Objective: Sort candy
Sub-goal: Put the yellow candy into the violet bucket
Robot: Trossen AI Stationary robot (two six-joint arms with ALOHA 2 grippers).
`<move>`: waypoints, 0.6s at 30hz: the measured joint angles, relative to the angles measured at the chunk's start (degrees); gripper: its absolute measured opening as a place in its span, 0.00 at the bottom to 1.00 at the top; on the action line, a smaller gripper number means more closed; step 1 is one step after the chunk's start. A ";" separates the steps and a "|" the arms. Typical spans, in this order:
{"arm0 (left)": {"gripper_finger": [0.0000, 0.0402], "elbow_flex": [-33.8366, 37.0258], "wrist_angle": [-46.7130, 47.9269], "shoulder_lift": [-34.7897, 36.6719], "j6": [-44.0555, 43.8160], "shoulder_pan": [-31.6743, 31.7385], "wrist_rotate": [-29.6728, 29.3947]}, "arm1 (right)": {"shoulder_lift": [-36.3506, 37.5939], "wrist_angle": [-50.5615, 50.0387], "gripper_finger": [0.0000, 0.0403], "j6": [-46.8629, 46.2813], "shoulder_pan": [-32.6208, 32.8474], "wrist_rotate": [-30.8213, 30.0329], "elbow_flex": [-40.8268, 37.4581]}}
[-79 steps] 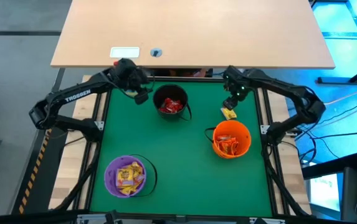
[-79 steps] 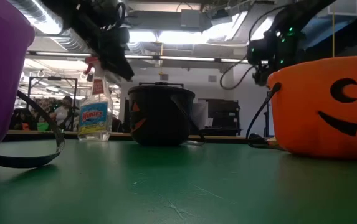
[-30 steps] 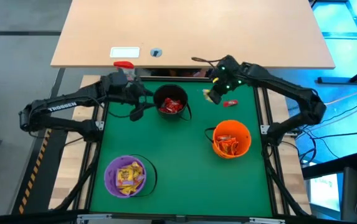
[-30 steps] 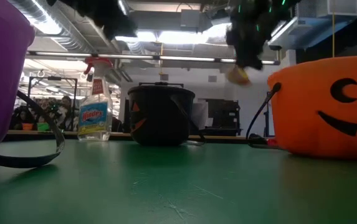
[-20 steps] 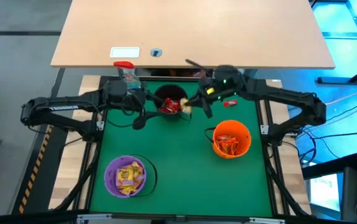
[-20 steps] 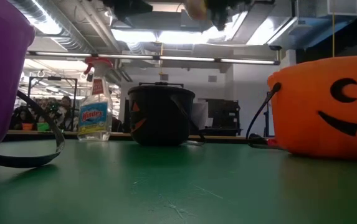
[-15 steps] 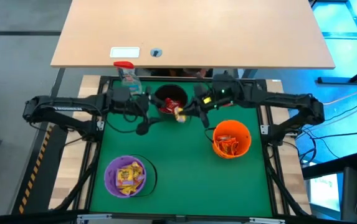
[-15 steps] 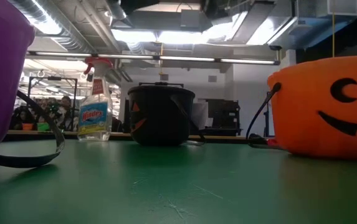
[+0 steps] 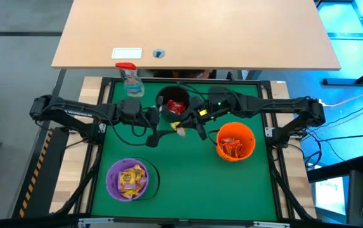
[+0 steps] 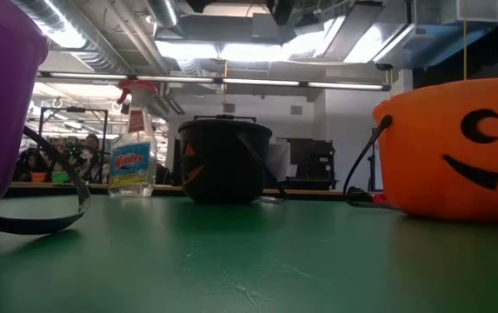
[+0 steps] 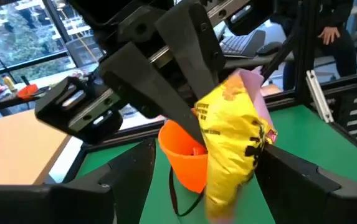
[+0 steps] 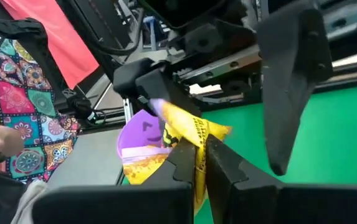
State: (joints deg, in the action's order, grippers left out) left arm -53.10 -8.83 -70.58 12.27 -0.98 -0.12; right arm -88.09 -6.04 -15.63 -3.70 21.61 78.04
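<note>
Both arms meet over the middle of the green table (image 9: 187,183), just near of the black bucket (image 9: 172,104), and the reason looks like a handover. The right pincer (image 9: 188,128) is closed tight on a yellow candy packet (image 9: 180,131), gripping it by one end so that most of the wrapper sticks out free. That free end sits between the spread fingers (image 11: 128,180) of the left pincer (image 9: 156,134), which is wide open and holds nothing.

The yellow sweets are gathered in the purple bucket (image 9: 128,178) at the near left, on the left arm's side, so passing the packet across probably saves the right arm a long reach. The orange bucket (image 9: 235,142) on the right holds orange-red packets; the black one holds red ones. The spray bottle (image 9: 130,78) stands clear at the far left.
</note>
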 joint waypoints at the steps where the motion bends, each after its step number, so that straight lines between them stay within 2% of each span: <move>1: 0.65 0.00 -0.08 -0.14 0.67 -0.42 -0.78 | -0.19 -0.03 0.04 -0.27 0.01 0.03 0.00; 7: 0.49 0.00 0.01 -0.21 4.17 -3.14 -7.50 | -0.25 -0.76 0.04 -0.64 -0.01 -2.68 0.00; 14: 0.19 0.00 2.12 -0.12 4.91 -4.99 -11.17 | -0.24 -0.63 0.04 -0.45 -0.01 -2.81 0.00; 18: 0.05 -0.10 4.21 0.14 3.58 -5.26 -11.62 | 0.18 -0.63 0.11 -0.11 0.01 -3.02 -0.09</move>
State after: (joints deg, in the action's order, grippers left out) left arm -53.21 -4.62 -70.44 15.86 -6.24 -11.75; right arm -87.92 -6.67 -15.74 -3.68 18.59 77.95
